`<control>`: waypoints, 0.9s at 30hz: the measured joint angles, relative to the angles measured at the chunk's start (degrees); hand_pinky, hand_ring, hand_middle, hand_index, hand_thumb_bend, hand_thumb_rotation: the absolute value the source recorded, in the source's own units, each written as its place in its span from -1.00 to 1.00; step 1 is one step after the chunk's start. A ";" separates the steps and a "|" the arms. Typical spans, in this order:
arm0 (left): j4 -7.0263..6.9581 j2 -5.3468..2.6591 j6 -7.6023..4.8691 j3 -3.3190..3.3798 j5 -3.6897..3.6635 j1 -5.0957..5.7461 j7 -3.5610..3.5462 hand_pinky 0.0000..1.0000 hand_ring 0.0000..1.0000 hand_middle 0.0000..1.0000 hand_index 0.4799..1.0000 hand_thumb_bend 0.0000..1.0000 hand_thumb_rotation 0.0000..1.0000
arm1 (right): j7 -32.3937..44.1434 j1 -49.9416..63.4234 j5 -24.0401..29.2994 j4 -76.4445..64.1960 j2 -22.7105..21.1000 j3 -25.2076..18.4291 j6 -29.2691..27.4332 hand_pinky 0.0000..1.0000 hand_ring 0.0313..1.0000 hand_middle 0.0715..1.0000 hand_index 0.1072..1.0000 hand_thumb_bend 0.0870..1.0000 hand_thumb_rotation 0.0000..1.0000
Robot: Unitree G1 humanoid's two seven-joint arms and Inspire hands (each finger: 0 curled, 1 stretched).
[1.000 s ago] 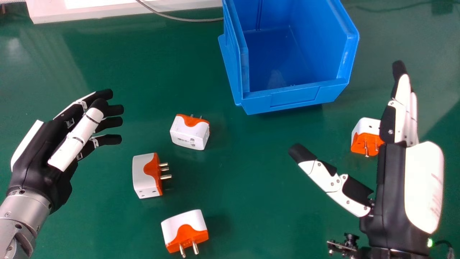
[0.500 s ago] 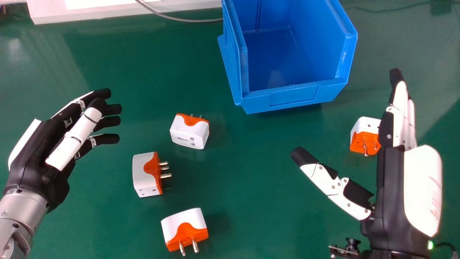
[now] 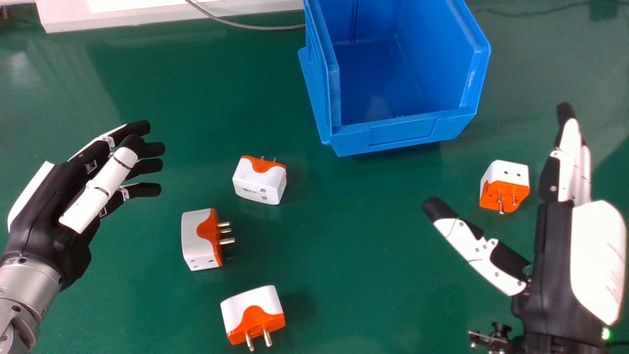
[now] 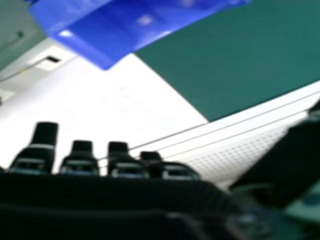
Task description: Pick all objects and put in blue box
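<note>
1. So the adapter (image 3: 504, 188) is on the table (image 3: 344, 221), right of the blue box (image 3: 403, 135) and nearer the robot. Probably light, stiff, kinda slick; I'd pinch the white body (image 3: 511, 171), avoiding the pins (image 3: 500, 202).
2. Right hand (image 3: 548, 275): spread, empty, right of the box.
3. Left hand (image 3: 46, 211): relaxed, well left of the box.

Table (image 3: 319, 246) plain green. Box (image 3: 403, 132) solid blue. Plug (image 3: 506, 172) nearest table's right edge white and orange; three plugs (image 3: 250, 184) (image 3: 196, 236) (image 3: 248, 302) toward left edge same, with curved colour border. Pins (image 3: 227, 241) silver. Left hand (image 3: 49, 216), right hand (image 3: 553, 265) black and white; left forearm (image 3: 32, 282) silver. Panel (image 4: 225, 160) pale, dotted in rows.
</note>
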 measured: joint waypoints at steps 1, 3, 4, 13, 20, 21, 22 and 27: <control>0.03 0.01 0.00 0.02 0.00 0.00 -0.01 0.39 0.59 0.57 0.36 0.04 0.27 | 0.00 -0.29 0.02 0.39 0.07 -0.20 0.28 0.72 1.00 1.00 1.00 0.12 0.25; 0.04 0.01 0.01 0.07 -0.03 -0.01 -0.02 0.40 0.59 0.58 0.35 0.04 0.27 | -0.02 -1.09 0.05 1.55 0.29 -0.68 1.17 0.71 1.00 1.00 1.00 0.12 0.24; 0.04 0.02 0.01 0.13 -0.04 0.00 -0.02 0.40 0.59 0.58 0.35 0.04 0.27 | -0.05 -1.48 0.07 2.15 0.42 -0.94 1.64 0.70 1.00 1.00 1.00 0.13 0.24; 1.52 0.28 -0.53 0.41 -0.05 -0.48 -0.14 0.40 0.59 0.58 0.34 0.04 0.28 | -0.04 -6.84 0.57 7.24 1.36 -2.75 6.63 0.62 1.00 1.00 1.00 0.12 0.18; 1.96 0.46 -0.73 0.41 -0.04 -1.17 -0.14 0.40 0.58 0.58 0.33 0.04 0.28 | 0.87 -12.29 0.54 14.72 -0.73 -3.49 11.63 0.63 0.98 1.00 1.00 0.11 0.14; 2.39 0.47 -0.99 0.41 -0.02 -1.35 -0.15 0.40 0.58 0.58 0.33 0.04 0.28 | 1.32 -12.87 0.54 15.41 -1.27 -3.65 12.38 0.63 0.98 1.00 1.00 0.11 0.14; 2.95 0.50 -1.23 0.41 0.00 -1.58 -0.16 0.40 0.58 0.58 0.33 0.04 0.28 | 1.73 -13.53 0.55 16.06 -1.77 -3.80 12.98 0.64 0.98 1.00 1.00 0.10 0.13; 4.26 0.55 -1.67 0.36 0.03 -2.16 -0.29 0.39 0.58 0.58 0.33 0.05 0.27 | 3.79 -17.59 0.75 19.15 -3.38 -4.18 16.68 0.66 0.97 1.00 1.00 0.10 0.11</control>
